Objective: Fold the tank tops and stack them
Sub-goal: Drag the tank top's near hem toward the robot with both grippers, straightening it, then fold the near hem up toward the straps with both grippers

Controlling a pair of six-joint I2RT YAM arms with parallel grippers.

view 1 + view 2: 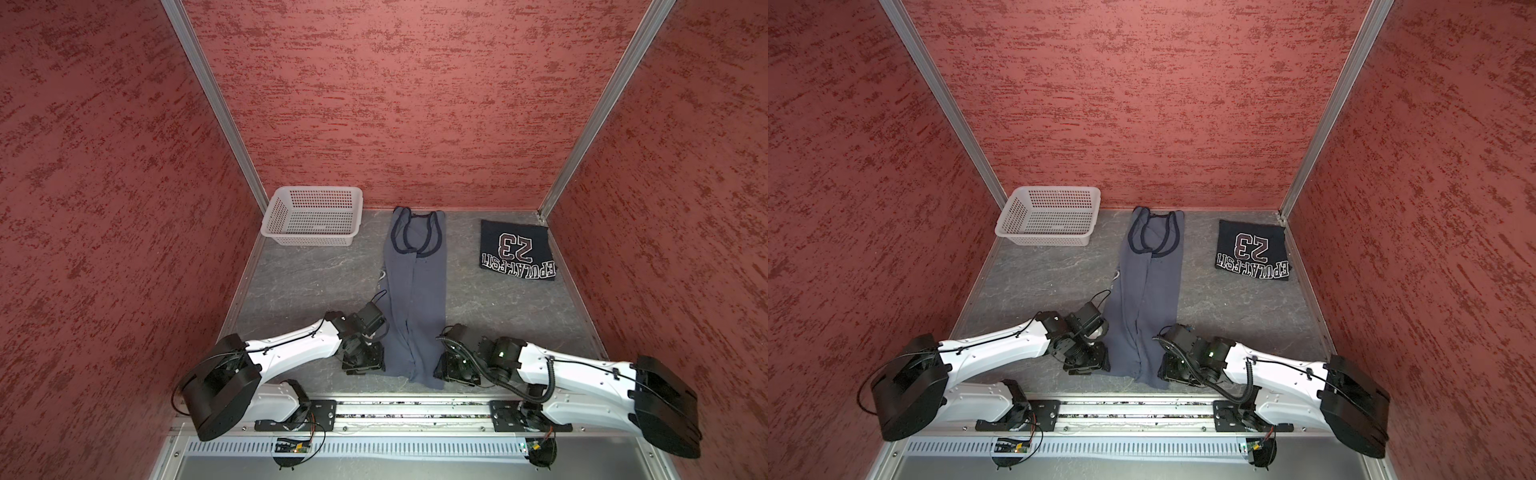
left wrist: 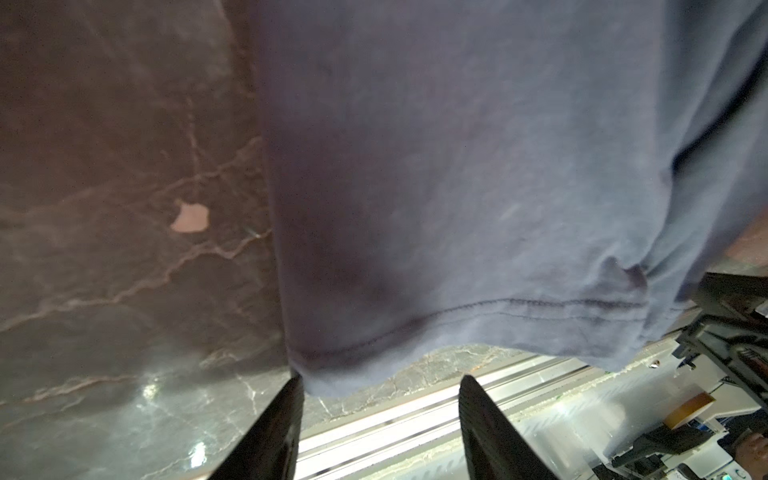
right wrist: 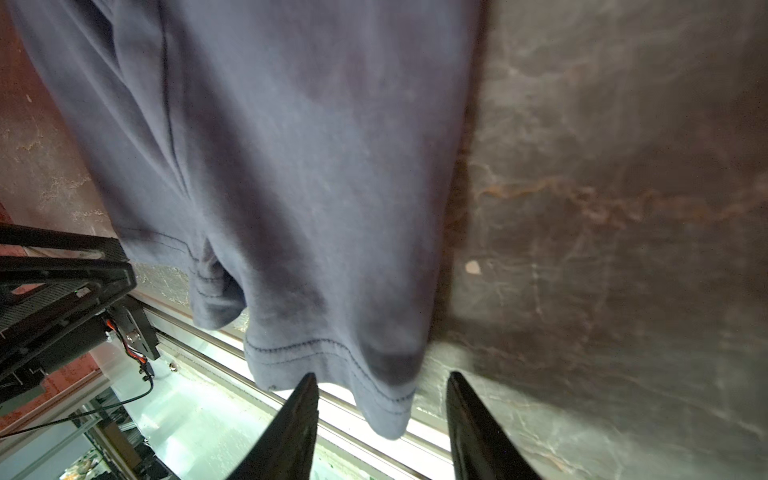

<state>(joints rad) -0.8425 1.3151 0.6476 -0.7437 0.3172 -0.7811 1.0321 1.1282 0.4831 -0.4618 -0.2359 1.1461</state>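
The slate grey-blue tank top [image 1: 415,299] [image 1: 1144,299] lies as a long narrow strip down the middle of the table, straps at the far end and hem near the front rail. My left gripper [image 1: 365,365] [image 2: 382,378] is low at the hem's left corner, open, with the corner at one fingertip [image 2: 291,399]. At the hem's right corner my right gripper [image 1: 455,370] [image 3: 382,374] is open, and the corner of the grey-blue cloth [image 3: 386,407] hangs between its fingers. The dark navy tank top [image 1: 517,249] [image 1: 1252,249] lies folded at the far right, "23" print up.
A white perforated basket [image 1: 311,216] [image 1: 1048,216] stands at the far left against the back wall. Red walls close in three sides. The metal rail [image 1: 415,409] carrying both arm bases runs along the front edge, just in front of the hem.
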